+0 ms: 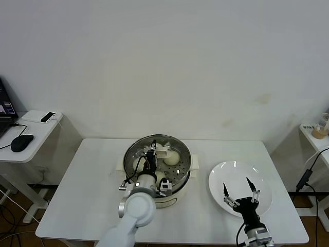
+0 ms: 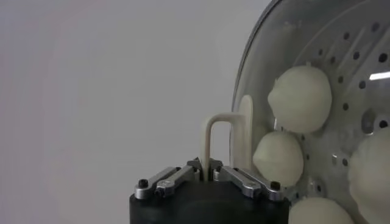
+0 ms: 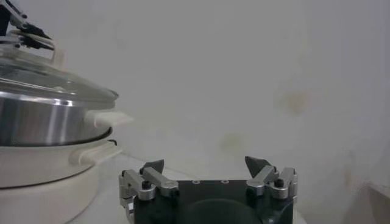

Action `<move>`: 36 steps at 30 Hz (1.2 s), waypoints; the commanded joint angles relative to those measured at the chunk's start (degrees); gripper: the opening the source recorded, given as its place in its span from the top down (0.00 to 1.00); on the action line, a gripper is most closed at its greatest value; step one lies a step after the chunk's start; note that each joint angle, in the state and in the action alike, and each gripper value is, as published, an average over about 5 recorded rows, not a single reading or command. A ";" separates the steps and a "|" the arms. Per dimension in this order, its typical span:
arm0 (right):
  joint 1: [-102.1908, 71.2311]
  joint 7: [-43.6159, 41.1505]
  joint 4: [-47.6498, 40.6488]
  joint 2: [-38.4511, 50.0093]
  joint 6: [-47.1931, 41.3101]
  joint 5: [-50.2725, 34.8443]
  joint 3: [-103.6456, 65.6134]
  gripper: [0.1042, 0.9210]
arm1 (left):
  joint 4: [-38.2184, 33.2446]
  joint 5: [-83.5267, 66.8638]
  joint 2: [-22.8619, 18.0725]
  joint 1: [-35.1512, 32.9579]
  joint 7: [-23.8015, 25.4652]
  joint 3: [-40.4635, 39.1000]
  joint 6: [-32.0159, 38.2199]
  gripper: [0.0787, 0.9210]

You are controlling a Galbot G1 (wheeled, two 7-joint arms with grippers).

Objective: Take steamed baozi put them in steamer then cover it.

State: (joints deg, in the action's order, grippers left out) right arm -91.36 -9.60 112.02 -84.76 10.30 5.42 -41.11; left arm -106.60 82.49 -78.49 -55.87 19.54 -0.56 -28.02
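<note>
With the round clear glass cover with its metal rim (image 1: 157, 154) already sitting on the round shiny stainless-steel steamer (image 1: 177, 186) on its white base, what matters for my next move is the cover's cream-white oblong handle (image 2: 220, 141): it stands upright at the lid's centre, directly between the fingertips of my left end effector (image 1: 150, 153), its long axis running left to right, across the way my gripper points. Through the glass I see the small round cream-white steamed baozi (image 2: 300, 99) resting on the perforated tray, so I judge only letting go and pulling clear remains. My left end effector is narrow, its fingers (image 2: 241, 178) drawn close around the raised bar of the handle; whether they are pressing it or have just slackened I cannot tell. My left arm is plainly the nearer one. My right end effector (image 1: 239, 190) hangs well apart over the flat white plate (image 1: 219, 178) on the white worktop (image 1: 87, 190), fingers spread wide, holding nothing.
</note>
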 commanded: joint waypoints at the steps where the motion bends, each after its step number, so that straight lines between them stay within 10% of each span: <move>1: -0.04 -0.03 0.03 -0.07 0.04 0.08 0.17 0.12 | -1.53 -0.17 0.16 -1.30 -0.54 0.47 0.12 0.77; 18: -0.81 -0.11 0.38 0.07 0.12 0.38 0.28 0.12 | -16.03 -1.17 3.69 -12.14 -4.44 1.04 3.11 0.19; 25: -1.54 -0.09 0.76 1.55 0.14 -0.44 0.13 0.12 | -25.25 -8.07 4.98 -20.52 -10.42 4.02 7.15 0.12; 36: -2.28 -0.68 -0.10 3.07 -0.34 -2.20 1.25 0.12 | -27.45 -83.33 1.58 -40.85 -30.32 32.86 28.09 0.12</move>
State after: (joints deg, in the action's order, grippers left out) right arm -93.32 -10.11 112.84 -82.57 10.36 4.11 -40.78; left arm -128.89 64.05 -75.31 -79.21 5.19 9.44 -16.94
